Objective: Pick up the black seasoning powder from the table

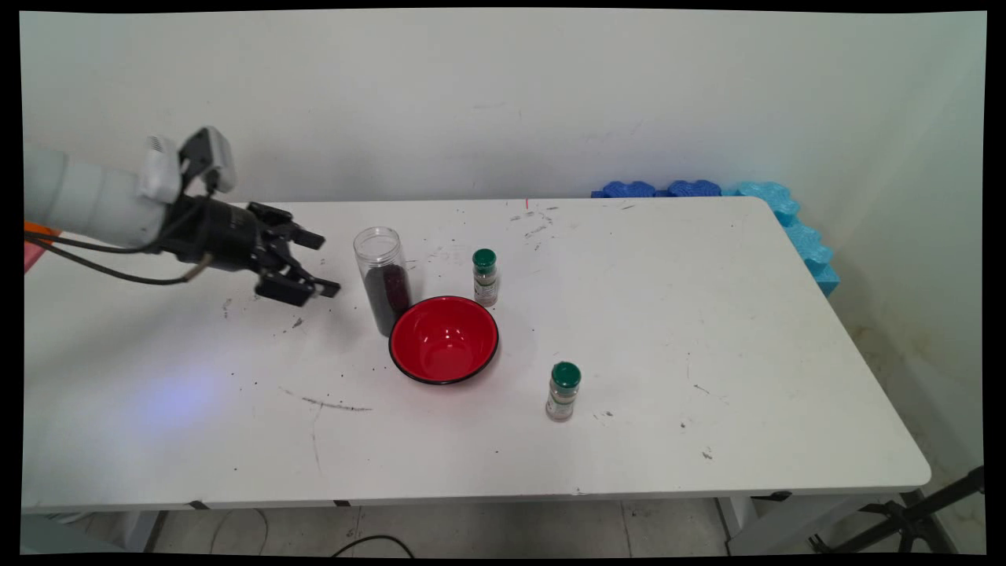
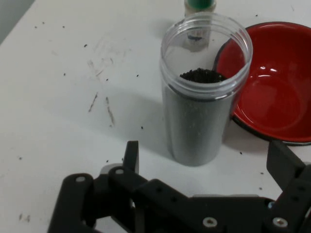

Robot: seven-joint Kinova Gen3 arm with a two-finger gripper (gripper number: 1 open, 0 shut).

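- We see the gripper (image 1: pixel 326 263) held above the table (image 1: pixel 707 330), its two fingers spread wide with nothing between them, pointing toward the clear jar (image 1: pixel 383 279).
- The clear jar stands upright and lidless just beside the gripper, not touched by it; dark grains fill roughly its lower two-thirds.
- In the hand view we look down into the jar (image 2: pixel 204 111), which stands ahead of the gap between the parted fingers (image 2: pixel 131 155).
- The red bowl (image 1: pixel 444 339) sits just beside the jar on the side away from the gripper; whether they touch we cannot tell.
- A small green-capped bottle (image 1: pixel 485 277) stands upright behind the bowl, near the jar.
- A second green-capped bottle (image 1: pixel 563 391) stands nearer us, apart from the bowl.
- Blue foam pieces (image 1: pixel 754 204) line the table's far corner by the wall.
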